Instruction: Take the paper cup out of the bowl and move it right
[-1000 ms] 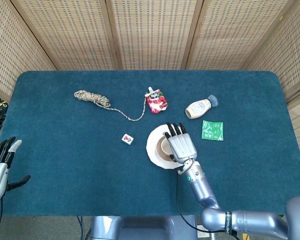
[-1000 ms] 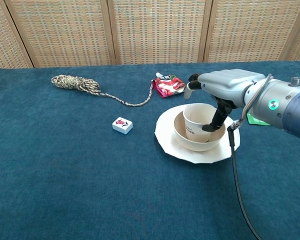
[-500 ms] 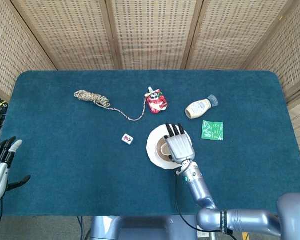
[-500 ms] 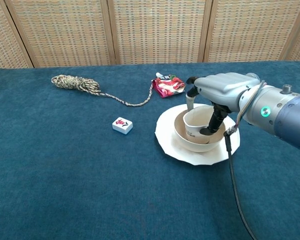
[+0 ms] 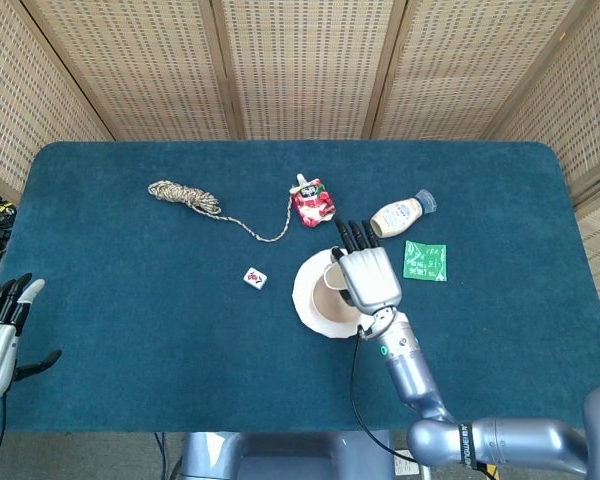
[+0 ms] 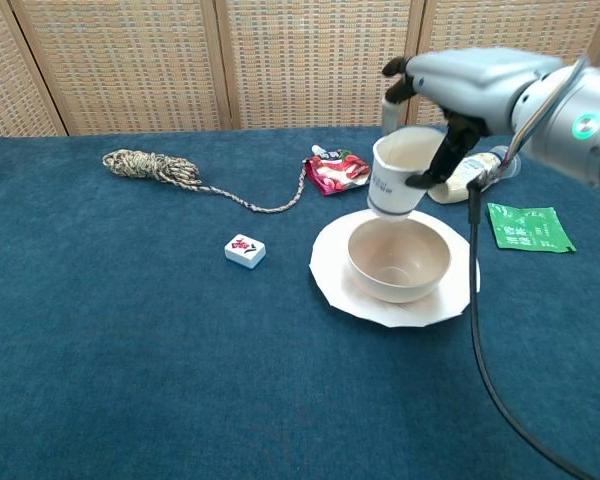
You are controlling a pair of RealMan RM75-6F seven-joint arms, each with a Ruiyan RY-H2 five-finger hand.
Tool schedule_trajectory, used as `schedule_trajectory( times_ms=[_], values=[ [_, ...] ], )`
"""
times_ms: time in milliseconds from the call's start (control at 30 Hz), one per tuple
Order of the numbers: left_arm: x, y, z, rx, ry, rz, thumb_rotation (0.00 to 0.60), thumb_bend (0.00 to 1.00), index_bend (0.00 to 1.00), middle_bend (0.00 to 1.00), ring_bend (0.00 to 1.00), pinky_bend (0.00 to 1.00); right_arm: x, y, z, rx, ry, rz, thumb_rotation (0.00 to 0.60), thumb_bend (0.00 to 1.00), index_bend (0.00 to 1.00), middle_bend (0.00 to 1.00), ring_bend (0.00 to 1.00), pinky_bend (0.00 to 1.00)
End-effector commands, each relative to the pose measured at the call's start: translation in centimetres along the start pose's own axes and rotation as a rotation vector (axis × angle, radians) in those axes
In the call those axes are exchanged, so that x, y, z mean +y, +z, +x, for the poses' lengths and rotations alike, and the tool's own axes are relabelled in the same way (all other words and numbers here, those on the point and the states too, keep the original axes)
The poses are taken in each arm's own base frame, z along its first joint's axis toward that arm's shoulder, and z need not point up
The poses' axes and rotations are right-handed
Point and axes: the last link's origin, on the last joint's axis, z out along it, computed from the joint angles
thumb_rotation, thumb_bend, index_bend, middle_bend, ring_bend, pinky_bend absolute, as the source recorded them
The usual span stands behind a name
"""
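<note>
Progress is standing at roughly the halfway mark, by my reading: the cup point(image 6: 398, 177) is hanging in the air above the bowl point(image 6: 399, 262), fully clear of its rim, so the taking-out part is looking done. What is remaining is the carry to the right and the setting down on the cloth point(image 6: 130, 330).

The right hand point(image 6: 460, 85) is gripping the cup from above. In the chest view its palm is arching over the cup's mouth, with one finger running down the far left of the rim and the thumb pressing the near right wall, so the cup is sitting directly under the hand and tilting slightly. In the head view the right hand point(image 5: 366, 276) is covering only the right part of the cup point(image 5: 334, 277), leaving much of its open mouth peeking out on its left side, over the plate point(image 5: 310, 305).

The bowl is resting empty on the plate, below and just in front of the cup. To the right, a green packet point(image 6: 527, 226) and a bottle point(image 6: 462, 185) are lying on the cloth, so the landing spot is needing some care.

The left hand point(image 5: 0, 325) is idling at the table's left edge, holding nothing, fingers apart.
</note>
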Motion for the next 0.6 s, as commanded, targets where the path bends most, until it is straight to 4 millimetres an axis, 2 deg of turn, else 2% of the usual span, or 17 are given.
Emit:
schedule_trajectory(
  times_ms=[33, 233, 600],
  values=[
    [0.0, 0.0, 0.0, 0.002, 0.001, 0.000, 0.600, 0.03, 0.00, 0.00, 0.00, 0.00, 2.0, 0.0, 2.0, 0.041, 0.003, -0.051, 0.600, 0.43, 0.46, 0.09, 0.00, 0.09],
    [0.1, -0.1, 0.0, 0.003, 0.005, -0.001, 0.600, 0.03, 0.00, 0.00, 0.00, 0.00, 4.9, 0.1, 1.9, 0.026, -0.022, -0.126, 0.600, 0.43, 0.46, 0.09, 0.00, 0.09],
    [0.2, -0.1, -0.2, 0.002, 0.017, -0.002, 0.600, 0.03, 0.00, 0.00, 0.00, 0.00, 13.5, -1.2, -2.8, -0.112, -0.019, -0.339, 0.600, 0.43, 0.46, 0.09, 0.00, 0.09]
  ],
)
